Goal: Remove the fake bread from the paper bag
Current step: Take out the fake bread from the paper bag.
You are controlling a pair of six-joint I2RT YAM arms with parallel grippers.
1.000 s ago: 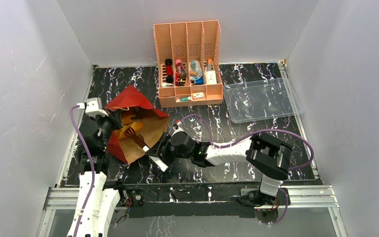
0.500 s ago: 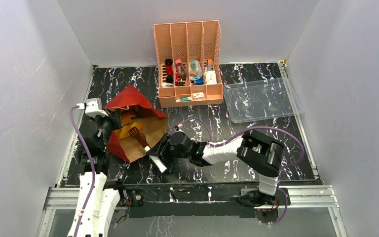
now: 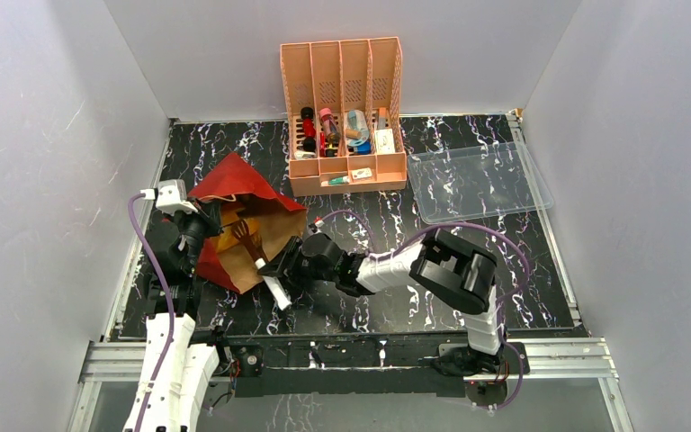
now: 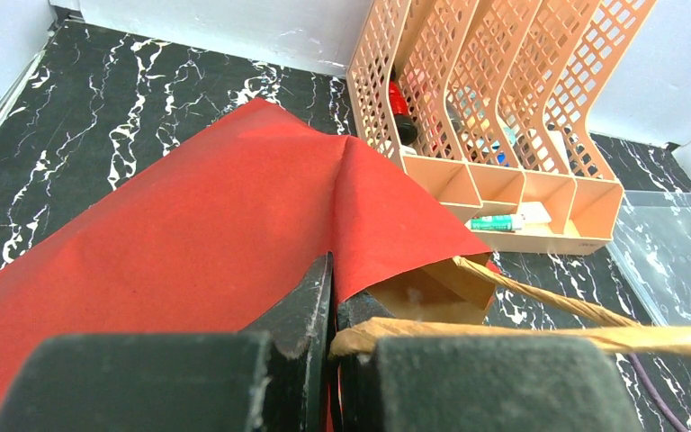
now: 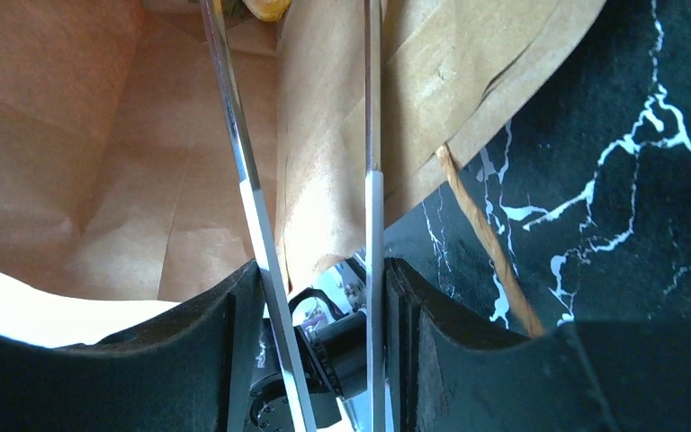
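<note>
Brown paper bag (image 3: pixel 279 229) rim is pinched in closed left tool (image 4: pixel 333 301), right tool (image 5: pixel 324 288) grips metal tongs (image 5: pixel 372 90) inside the mouth; next: clamp fake bread (image 5: pixel 265 7) beyond their tips, then withdraw.

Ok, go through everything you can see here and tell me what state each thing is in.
Bag: tipped over, mouth open.
Bread: one yellow bit showing inside the bag.
Left fingers: shut on the bag's rim and handle.
Right fingers: shut on the tongs.
Tongs: arms apart, tips inside the bag.
Organizer: upright, small items in its slots.
Tray: flat on the table.
</note>
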